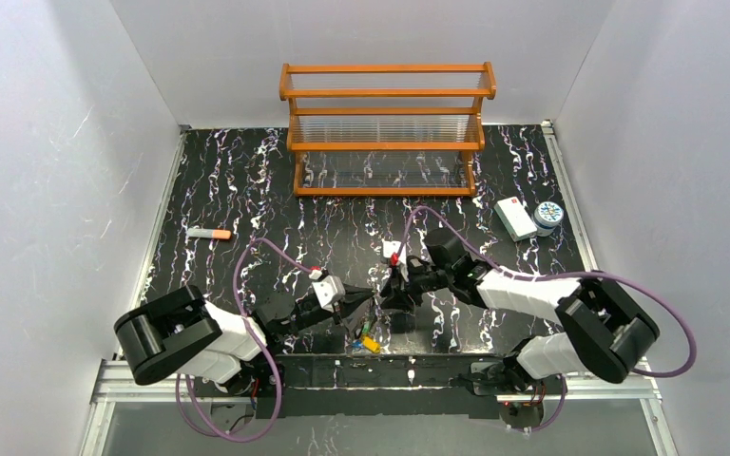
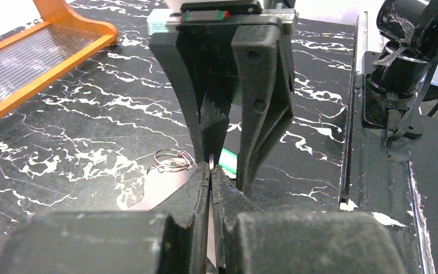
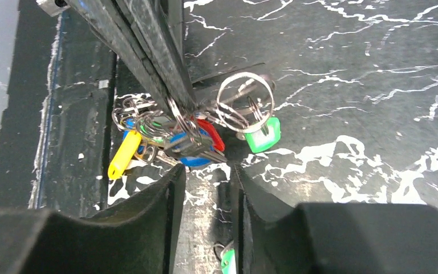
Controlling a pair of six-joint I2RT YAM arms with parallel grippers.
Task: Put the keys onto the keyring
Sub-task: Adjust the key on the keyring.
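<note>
My left gripper (image 2: 211,170) is shut on the thin silver keyring (image 3: 175,116). Its fingers (image 3: 148,51) come in from the top left of the right wrist view. A bunch of keys hangs from the loop: a yellow tag (image 3: 124,154), a blue one (image 3: 191,153) and a red one (image 3: 212,135). A green-tagged key (image 3: 262,137) on a round wire ring (image 3: 245,103) sits just right of the bunch. My right gripper (image 3: 208,171) faces the bunch, open, with only table between its fingers. Another green tag (image 3: 226,260) shows low beside its right finger. From above, both grippers (image 1: 369,302) (image 1: 387,296) meet over the keys (image 1: 369,340).
An orange wooden rack (image 1: 387,128) stands at the back. A white box (image 1: 513,218) and a round patterned tin (image 1: 548,216) lie at the right. An orange-tipped grey stick (image 1: 209,233) lies at the left. The table's metal front rail (image 1: 409,375) runs just below the keys.
</note>
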